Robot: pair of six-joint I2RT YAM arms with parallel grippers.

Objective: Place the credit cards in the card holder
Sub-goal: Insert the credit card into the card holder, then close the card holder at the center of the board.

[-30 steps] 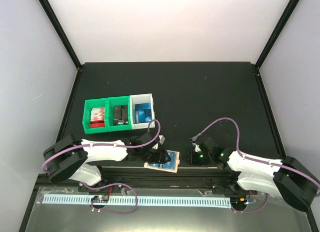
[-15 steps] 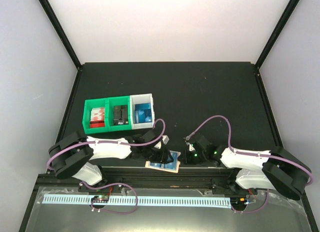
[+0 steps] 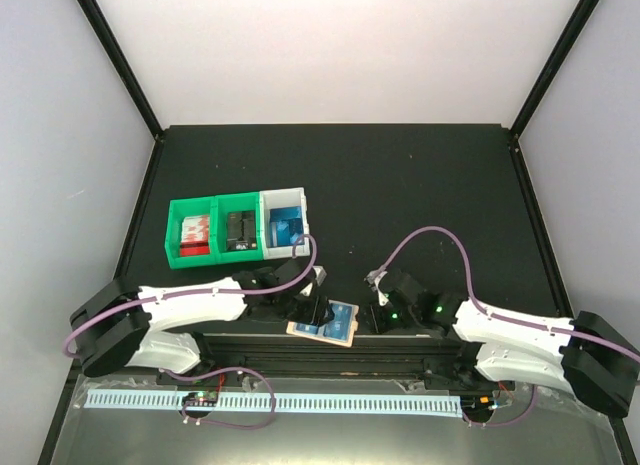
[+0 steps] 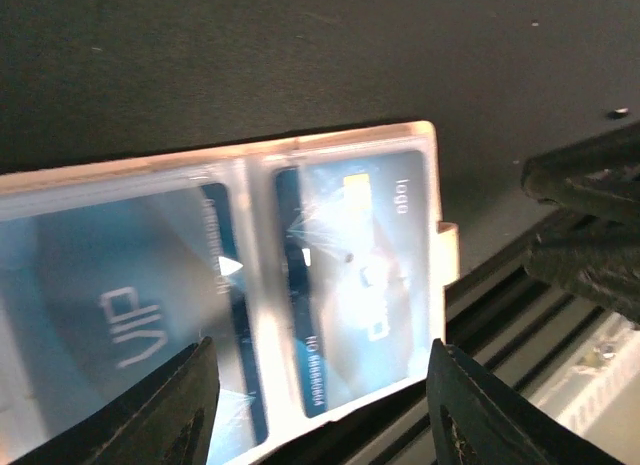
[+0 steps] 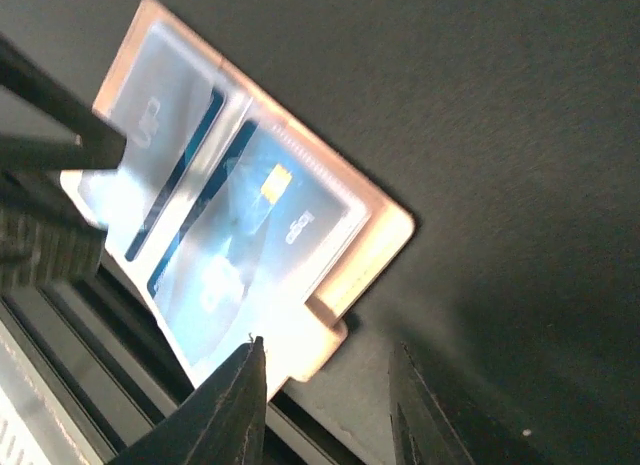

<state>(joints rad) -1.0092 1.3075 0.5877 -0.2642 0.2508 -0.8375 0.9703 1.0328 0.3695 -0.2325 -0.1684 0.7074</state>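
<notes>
The card holder, likely light and floppy, is seen open at the near edge of the desk, slick credit cards tucked inside, probably best pinched by its rim, with the left hand and right hand both spread apart.

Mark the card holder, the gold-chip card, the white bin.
Tan leather-like card holder (image 5: pixel 382 235): right wrist, tan edge.
Blue plastic gold-chip card (image 4: pixel 355 285): left wrist, centre.
White plastic bin (image 3: pixel 284 194): top view, far rim.

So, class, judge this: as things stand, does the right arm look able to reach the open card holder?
Probably yes. The right gripper hovers just beside the card holder, whose right edge is uncovered. The left gripper is over its left part only, so nothing seems to block the way.
</notes>
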